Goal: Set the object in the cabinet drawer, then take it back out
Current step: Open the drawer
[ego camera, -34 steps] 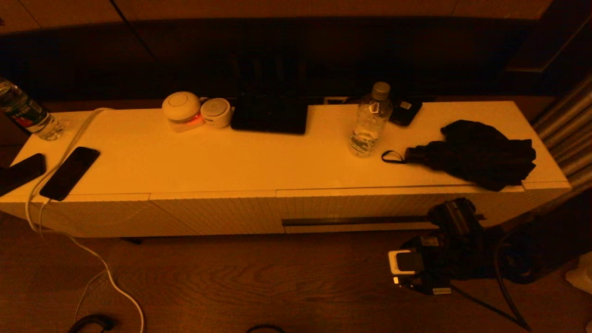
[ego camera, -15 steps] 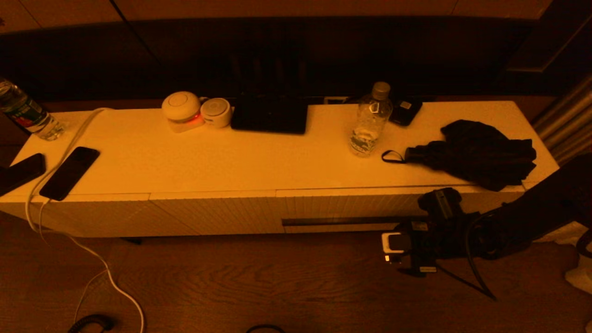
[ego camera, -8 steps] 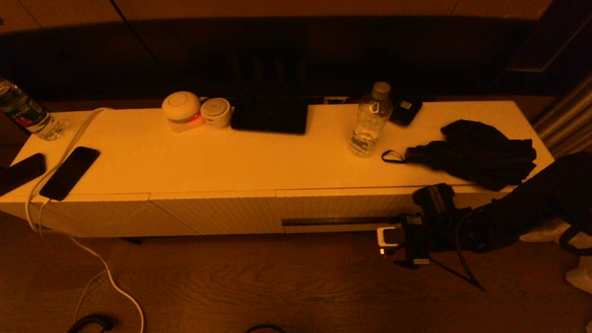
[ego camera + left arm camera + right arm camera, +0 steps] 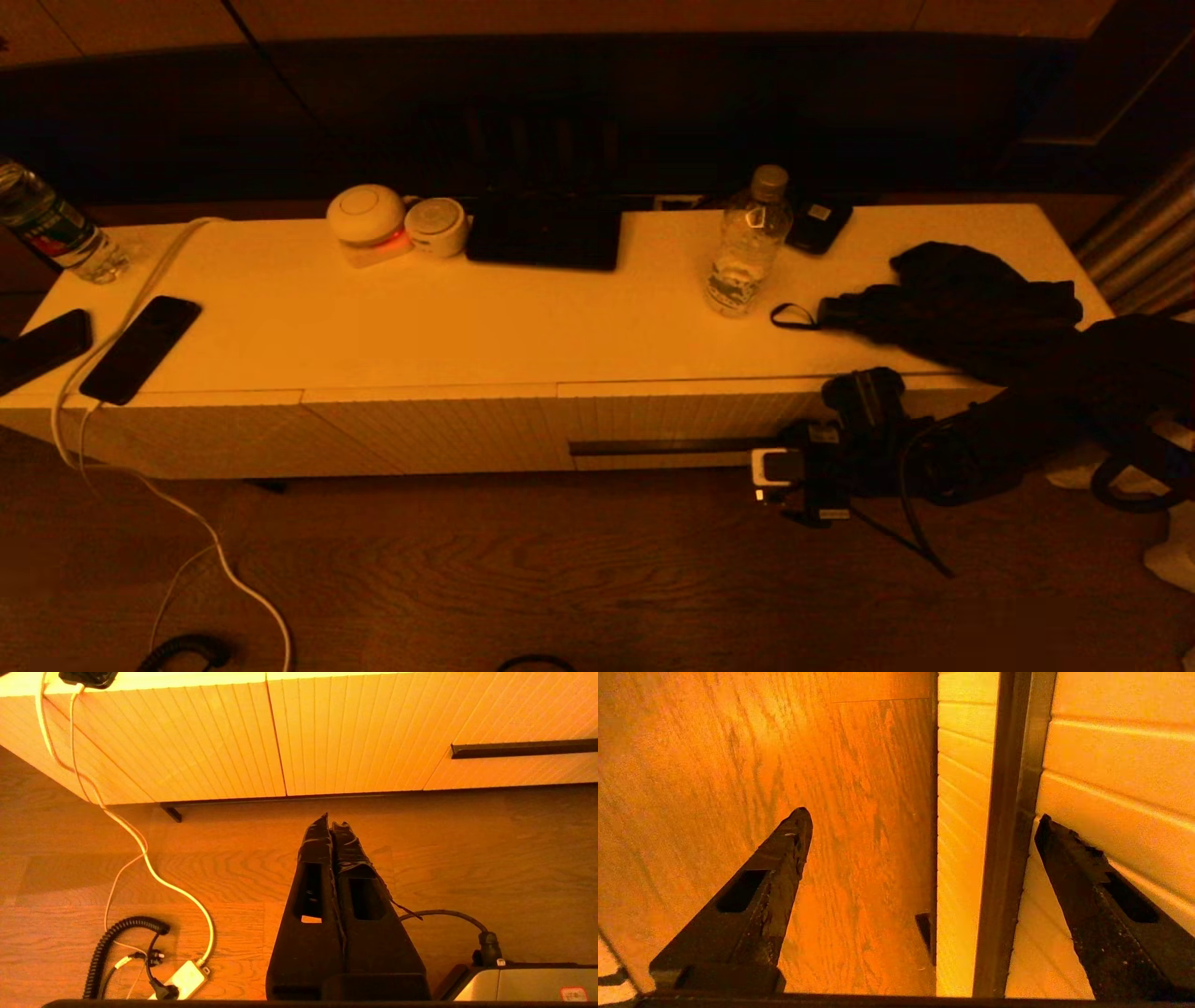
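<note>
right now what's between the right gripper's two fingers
In the right wrist view, the cabinet drawer's dark slot handle runs between the open right gripper's fingers.

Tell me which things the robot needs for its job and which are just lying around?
Needed:
cabinet drawer, shut
cabinet
right gripper, open beside the slot handle

Lying around:
water bottle
two phones
black umbrella
white cable

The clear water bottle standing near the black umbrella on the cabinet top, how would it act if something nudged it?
The water bottle is tall on a narrow base, so probably tippy. It looks nearly empty, so likely light. Round-bodied, it may roll once down.
</note>
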Motion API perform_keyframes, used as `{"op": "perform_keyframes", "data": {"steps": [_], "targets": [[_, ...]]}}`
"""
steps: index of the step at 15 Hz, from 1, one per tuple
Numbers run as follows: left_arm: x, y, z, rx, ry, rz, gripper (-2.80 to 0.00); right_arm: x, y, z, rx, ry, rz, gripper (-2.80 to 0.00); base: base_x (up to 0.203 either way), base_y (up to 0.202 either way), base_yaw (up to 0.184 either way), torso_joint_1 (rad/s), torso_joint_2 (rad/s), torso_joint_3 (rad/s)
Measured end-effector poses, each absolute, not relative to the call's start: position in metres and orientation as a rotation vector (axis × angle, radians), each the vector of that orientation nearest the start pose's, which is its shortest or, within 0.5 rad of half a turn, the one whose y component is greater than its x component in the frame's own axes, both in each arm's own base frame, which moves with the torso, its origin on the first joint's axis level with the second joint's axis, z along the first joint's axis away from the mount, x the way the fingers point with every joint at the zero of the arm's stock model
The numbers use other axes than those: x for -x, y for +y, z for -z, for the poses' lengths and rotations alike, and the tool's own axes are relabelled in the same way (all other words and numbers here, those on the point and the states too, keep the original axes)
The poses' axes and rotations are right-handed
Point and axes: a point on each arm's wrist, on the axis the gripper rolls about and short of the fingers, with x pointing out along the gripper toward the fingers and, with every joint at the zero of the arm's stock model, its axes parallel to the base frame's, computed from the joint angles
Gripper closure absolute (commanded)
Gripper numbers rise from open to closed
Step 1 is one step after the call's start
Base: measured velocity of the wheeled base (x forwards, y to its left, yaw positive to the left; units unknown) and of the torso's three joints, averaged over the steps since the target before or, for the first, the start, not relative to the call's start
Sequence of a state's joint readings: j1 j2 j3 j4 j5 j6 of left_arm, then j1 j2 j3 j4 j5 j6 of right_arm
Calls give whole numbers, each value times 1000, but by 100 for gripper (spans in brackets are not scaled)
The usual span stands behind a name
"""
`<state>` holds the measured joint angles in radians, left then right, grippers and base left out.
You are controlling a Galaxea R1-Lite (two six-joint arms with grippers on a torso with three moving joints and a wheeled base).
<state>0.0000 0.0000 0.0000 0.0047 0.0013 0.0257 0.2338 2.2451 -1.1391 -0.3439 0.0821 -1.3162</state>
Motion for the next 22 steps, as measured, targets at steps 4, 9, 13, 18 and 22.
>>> {"op": "perform_keyframes", "data": {"steps": [4, 9, 13, 18, 22], "targets": [[23, 0, -75, -26, 5, -1, 0, -399, 94, -34, 1297, 464, -757, -280, 0, 0, 0, 0, 0, 0], [23, 0, -75, -26, 4, -1, 0, -404, 93, -26, 1295, 463, -753, -280, 0, 0, 0, 0, 0, 0], [23, 0, -75, -26, 4, -1, 0, -401, 92, -19, 1290, 478, -764, -280, 0, 0, 0, 0, 0, 0], [23, 0, -75, -26, 4, -1, 0, -385, 91, -16, 1276, 532, -805, -280, 0, 0, 0, 0, 0, 0], [23, 0, -75, -26, 5, -1, 0, -370, 91, -14, 1268, 574, -844, -280, 0, 0, 0, 0, 0, 0]]}}
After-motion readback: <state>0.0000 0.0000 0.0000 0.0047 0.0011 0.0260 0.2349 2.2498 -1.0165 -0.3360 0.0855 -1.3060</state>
